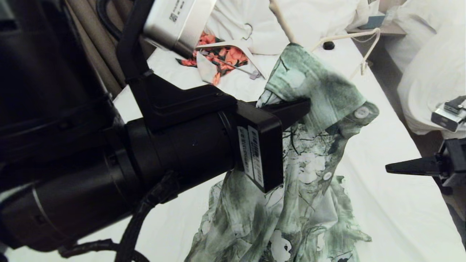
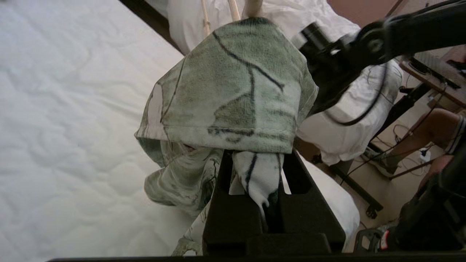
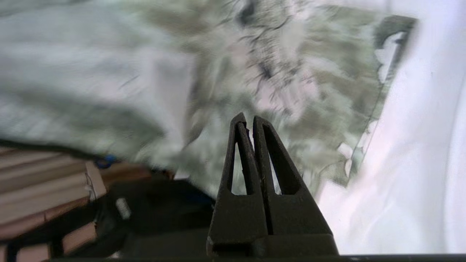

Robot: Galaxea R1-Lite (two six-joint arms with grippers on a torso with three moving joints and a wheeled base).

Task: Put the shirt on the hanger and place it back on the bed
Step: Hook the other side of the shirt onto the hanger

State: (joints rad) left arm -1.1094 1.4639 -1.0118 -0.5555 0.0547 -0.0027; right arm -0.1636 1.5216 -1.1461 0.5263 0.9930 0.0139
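Lifting the shirt (image 1: 309, 120) off the bed (image 1: 393, 203) so the hanger (image 1: 364, 40) can get inside it.

I am pinching a fold of the shirt in my left hand (image 1: 291, 109), clamped tight on the cloth, and holding it up so the rest drapes down to the sheet; one end of the cream hanger is poking into the raised peak of fabric, its other arm and hook lying toward the pillows. My right hand (image 1: 404, 167) is closed on nothing, hovering off to the side near the bed's edge, probably readying to steady the hanger. The orange-red garment (image 1: 225, 58) is lying beyond, well apart.
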